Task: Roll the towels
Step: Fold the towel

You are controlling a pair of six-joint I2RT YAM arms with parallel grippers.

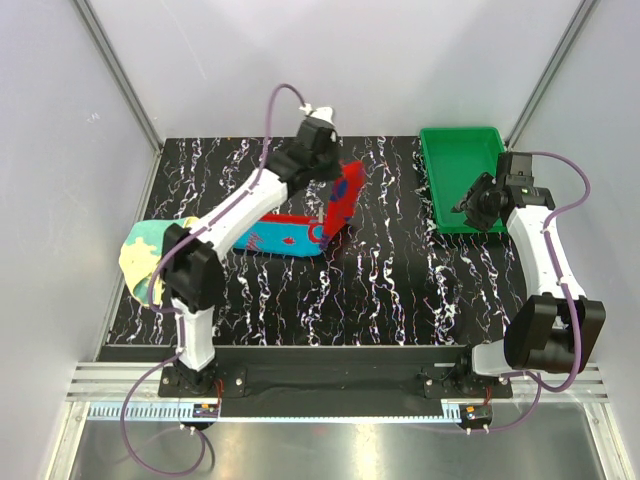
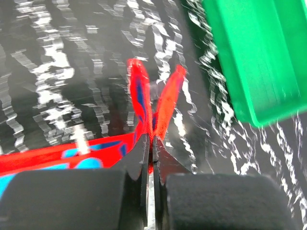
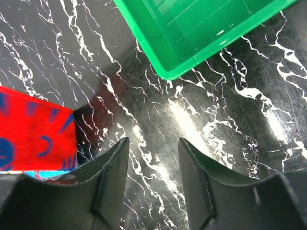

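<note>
Left gripper [image 1: 335, 172], top view: jaws closed on one edge of the red towel [image 1: 345, 205], that end lifted clear of the table [image 1: 400, 280]. Below and behind the gripper, the rest of the towel lies flat, showing blue blotches. Yellow towel [image 1: 140, 260] is far behind the gripper, down by the left arm's elbow at the table's edge, partly hidden by the arm; well apart from the red one. Right gripper [image 1: 468, 205] hangs at the near rim of the green tray [image 1: 430, 180], which sits off to the left gripper's right side; its jaw state is hard to read here.

Left wrist view: left gripper [image 2: 152, 143] fingers pressed together, thin red cloth pinched between the tips. Red towel [image 2: 139, 91] stands ahead of the fingertips as two narrow flaps spreading in a V; the remainder trails off to the fingers' left, red with light-blue patches. Green tray [image 2: 259, 62] lies ahead and to the right, blurred. Table [image 2: 72, 72] is beneath.

Right wrist view: right gripper [image 3: 153, 141] partly open, clear gap between the fingers, nothing in it; only table [image 3: 230, 120] shows through. Red towel [image 3: 33, 129] is just to the left of the left finger, not touching it. Green tray [image 3: 168, 72] corner lies ahead of the fingertips, running off to the right.
</note>
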